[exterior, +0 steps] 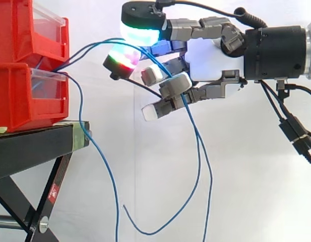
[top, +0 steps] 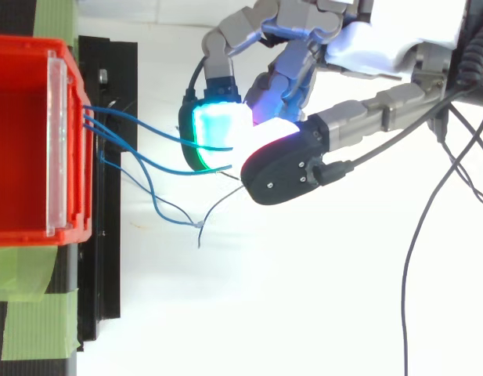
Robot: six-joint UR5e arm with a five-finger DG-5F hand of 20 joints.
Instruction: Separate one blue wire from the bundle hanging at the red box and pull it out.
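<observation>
A bundle of thin blue wires (exterior: pixel 89 47) comes out of the front of the lower red bin (exterior: pixel 39 98) at the left. Two of them (top: pixel 147 127) arc across to my hand (exterior: pixel 210 55) and run in between its glowing pads (top: pixel 218 129) and the dark thumb tip (top: pixel 288 164), which are closed together on them. Behind the fingers their free lengths (exterior: pixel 198 146) drop toward the floor. Another blue wire (exterior: pixel 115 201) hangs straight down from the bin, apart from the hand.
A second red bin (exterior: pixel 34 35) is stacked on the lower one; both stand on a black stand (exterior: pixel 34 146) with green tape (top: pixel 30 313) at its edge. A white curtain lies behind.
</observation>
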